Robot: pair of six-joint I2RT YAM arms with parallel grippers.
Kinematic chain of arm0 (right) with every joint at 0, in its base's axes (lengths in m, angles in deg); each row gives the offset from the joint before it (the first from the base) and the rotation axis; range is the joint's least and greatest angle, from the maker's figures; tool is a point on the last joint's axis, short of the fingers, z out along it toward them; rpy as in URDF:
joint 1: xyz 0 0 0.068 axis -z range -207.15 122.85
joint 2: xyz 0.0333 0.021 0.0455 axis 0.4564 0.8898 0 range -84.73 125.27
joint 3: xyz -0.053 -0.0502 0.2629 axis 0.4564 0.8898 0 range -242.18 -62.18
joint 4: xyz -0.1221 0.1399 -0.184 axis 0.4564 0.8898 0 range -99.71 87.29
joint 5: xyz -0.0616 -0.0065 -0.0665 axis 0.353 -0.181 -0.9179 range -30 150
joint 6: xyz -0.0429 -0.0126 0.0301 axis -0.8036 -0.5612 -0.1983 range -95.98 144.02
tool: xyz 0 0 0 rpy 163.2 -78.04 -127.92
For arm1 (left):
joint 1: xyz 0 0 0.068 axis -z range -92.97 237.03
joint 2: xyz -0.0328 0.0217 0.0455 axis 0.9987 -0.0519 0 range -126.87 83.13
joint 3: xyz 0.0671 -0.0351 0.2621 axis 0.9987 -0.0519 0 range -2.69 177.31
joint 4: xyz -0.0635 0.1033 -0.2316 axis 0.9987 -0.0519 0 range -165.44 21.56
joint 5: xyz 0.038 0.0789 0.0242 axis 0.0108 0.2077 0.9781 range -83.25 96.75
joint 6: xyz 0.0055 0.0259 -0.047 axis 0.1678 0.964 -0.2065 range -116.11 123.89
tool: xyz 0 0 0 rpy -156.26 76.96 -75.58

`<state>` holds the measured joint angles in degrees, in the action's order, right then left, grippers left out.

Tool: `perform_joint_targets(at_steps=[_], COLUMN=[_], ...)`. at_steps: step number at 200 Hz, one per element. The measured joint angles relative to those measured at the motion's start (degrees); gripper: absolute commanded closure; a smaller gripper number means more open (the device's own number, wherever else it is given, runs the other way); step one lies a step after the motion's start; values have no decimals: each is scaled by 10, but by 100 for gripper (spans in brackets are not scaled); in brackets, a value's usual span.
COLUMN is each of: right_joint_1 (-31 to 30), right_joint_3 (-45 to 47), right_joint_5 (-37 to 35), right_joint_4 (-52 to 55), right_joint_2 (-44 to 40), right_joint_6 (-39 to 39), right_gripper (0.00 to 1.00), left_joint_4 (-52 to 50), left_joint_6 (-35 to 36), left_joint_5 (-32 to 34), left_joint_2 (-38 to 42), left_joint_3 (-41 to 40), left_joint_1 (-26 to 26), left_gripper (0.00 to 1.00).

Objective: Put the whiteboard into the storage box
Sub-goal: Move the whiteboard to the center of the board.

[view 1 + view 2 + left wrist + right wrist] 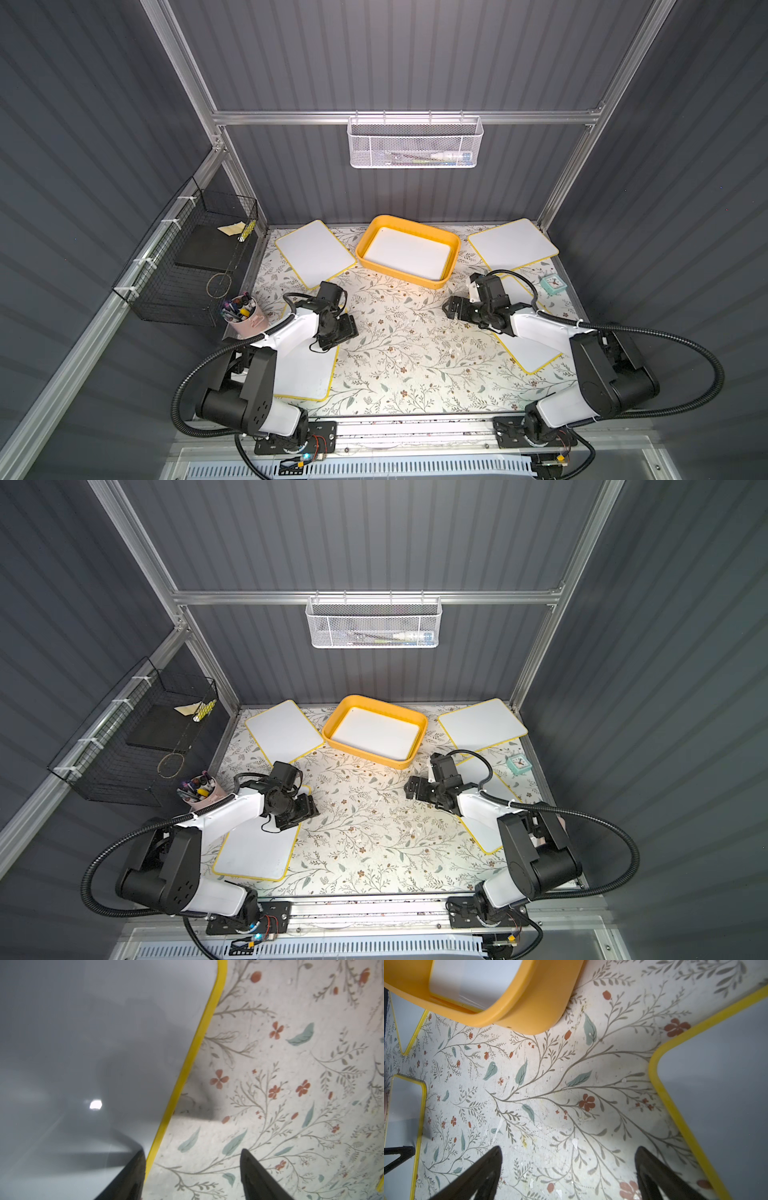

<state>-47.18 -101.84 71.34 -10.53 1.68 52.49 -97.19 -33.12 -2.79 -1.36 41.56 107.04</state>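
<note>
The box (pixel 399 275) sits at the middle of the table's (pixel 407 357) back edge, a little askew. One board (pixel 409 251) lies flat inside it.

Four more boards lie on the table. The back-left board (pixel 313 251) is at the back-left corner, just beside the box. The back-right board (pixel 513 245) is at the back-right corner. The front-left board (pixel 303 374) is near the front-left corner, partly under the left arm. The right board (pixel 532 349) lies along the right edge, partly under the right arm.

The left gripper (pixel 192 1153) hangs low over the front-left board's edge that faces the table's middle. Its jaws are apart and clamp nothing. One finger (pixel 135 1172) is over the white face and the other over bare table, with the yellow rim between them.

The right gripper (pixel 569 1148) has its jaws wide apart and empty. It is over bare table, between the box's front-right corner and the right board.

A clock (pixel 552 284) stands near the right edge.
</note>
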Motion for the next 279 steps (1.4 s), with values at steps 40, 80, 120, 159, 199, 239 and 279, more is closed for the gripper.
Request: perform_joint_targets(at_steps=[40, 80, 120, 159, 199, 239, 279], right_joint_1=[0, 0, 0, 0, -2, -24, -57], right_joint_3=[0, 0, 0, 0, 0, -12, -18], right_joint_5=[0, 0, -1, -2, 13, 38, 60], right_joint_4=[0, 0, 0, 0, 1, 1, -12], right_joint_2=[0, 0, -1, -6, -2, 23, 36], right_joint_6=[0, 0, 0, 0, 0, -6, -4], right_gripper=[1, 1, 1, 1, 1, 1, 1], left_joint_4=[45, 155, 254, 280, 146, 37, 14], left_joint_6=[-38, -89, -156, -179, -117, -53, -21], left_joint_5=[-15, -23, -18, -3, 83, 159, 177], left_joint_2=[-45, -122, -183, -218, -214, -153, -93], left_joint_3=[31, 91, 131, 167, 224, 239, 177], left_joint_1=[49, 138, 198, 229, 234, 195, 73], left_gripper=[29, 29, 29, 27, 21, 20, 20])
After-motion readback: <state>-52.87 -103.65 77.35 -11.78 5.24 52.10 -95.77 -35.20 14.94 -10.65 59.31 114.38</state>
